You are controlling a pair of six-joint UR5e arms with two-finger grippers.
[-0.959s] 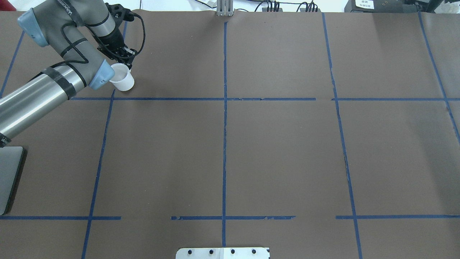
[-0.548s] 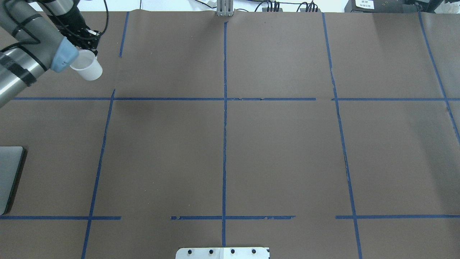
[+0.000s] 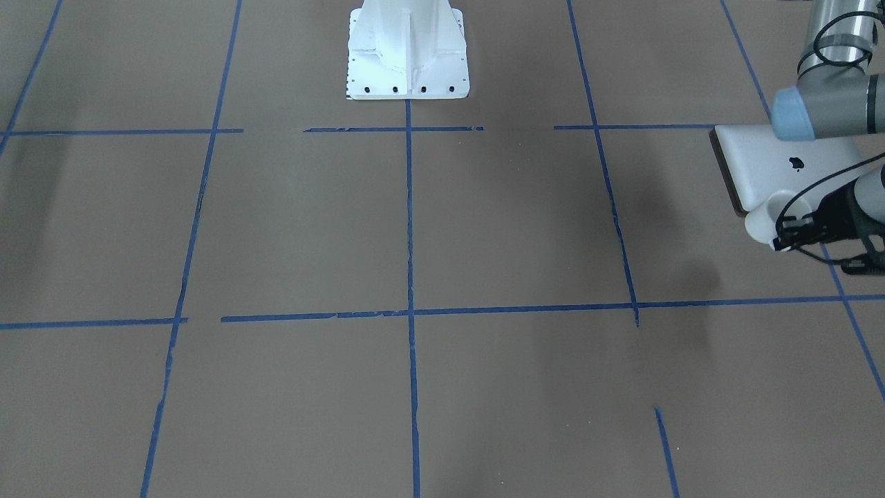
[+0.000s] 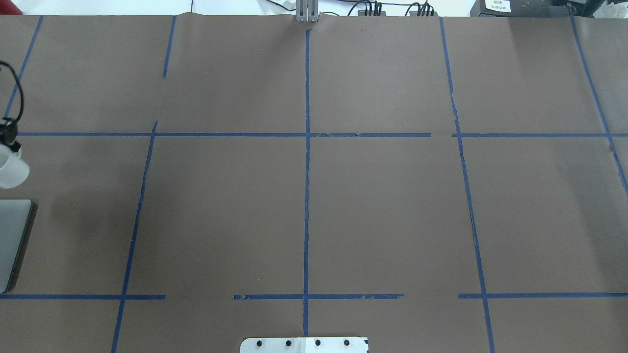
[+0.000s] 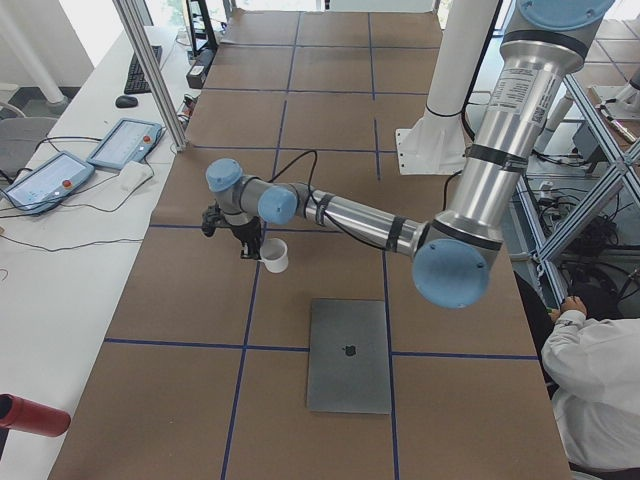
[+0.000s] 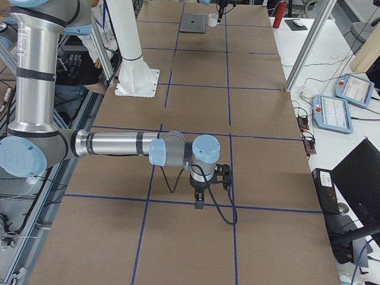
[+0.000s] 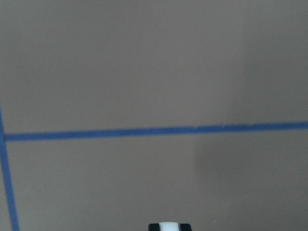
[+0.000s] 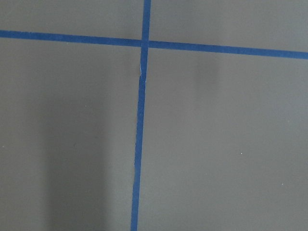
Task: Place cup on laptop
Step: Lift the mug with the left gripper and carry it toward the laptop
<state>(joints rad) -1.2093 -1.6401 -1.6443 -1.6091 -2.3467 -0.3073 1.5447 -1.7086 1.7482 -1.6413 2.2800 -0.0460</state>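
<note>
Overhead exterior: brown paper (image 4: 387, 211) (gridded with blue tape (image 4: 306, 196)), cables (image 4: 371, 7) behind.

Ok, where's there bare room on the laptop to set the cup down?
The laptop's whole lid is bare, all round its logo. The only crowding is beside its corner away from the robot, where the left gripper holds the cup.

left arm (image 5: 350, 215) outstretched, fingers (image 3: 795, 234) clamped; right arm (image 6: 113, 144) raised
</note>
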